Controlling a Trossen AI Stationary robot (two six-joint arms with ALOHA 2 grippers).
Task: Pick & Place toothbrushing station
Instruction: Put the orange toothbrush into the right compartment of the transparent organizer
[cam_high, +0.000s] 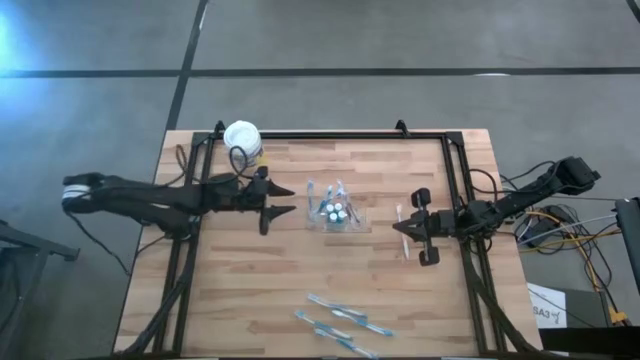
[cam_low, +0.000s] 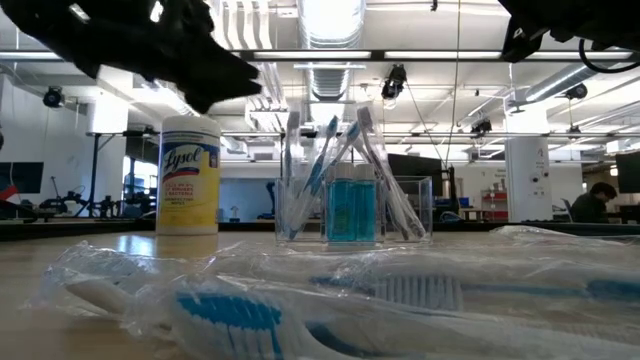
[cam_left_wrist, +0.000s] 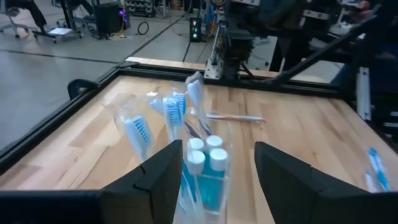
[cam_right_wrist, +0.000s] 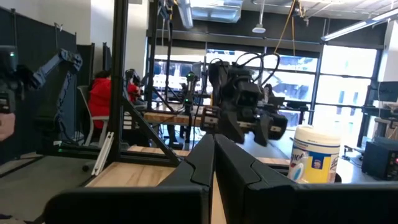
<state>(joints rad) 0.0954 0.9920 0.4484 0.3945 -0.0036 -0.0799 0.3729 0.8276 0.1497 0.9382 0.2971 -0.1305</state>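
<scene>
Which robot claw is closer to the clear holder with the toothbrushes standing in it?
Left. The left gripper is open just beside the clear holder; the right gripper, shut, sits farther off on its other side.

From my seat, the clear holder (cam_left_wrist: 208, 180) runs off the left wrist view's lower edge between my left fingers (cam_left_wrist: 163, 177), so I can't see its base. In the low view, wrapped toothbrushes (cam_low: 300, 310) fill the foreground, blurred. On the bench (cam_high: 250, 300) at six o'clock, loose brushes (cam_high: 340, 320) are too small to count and one is clipped by the edge.
</scene>
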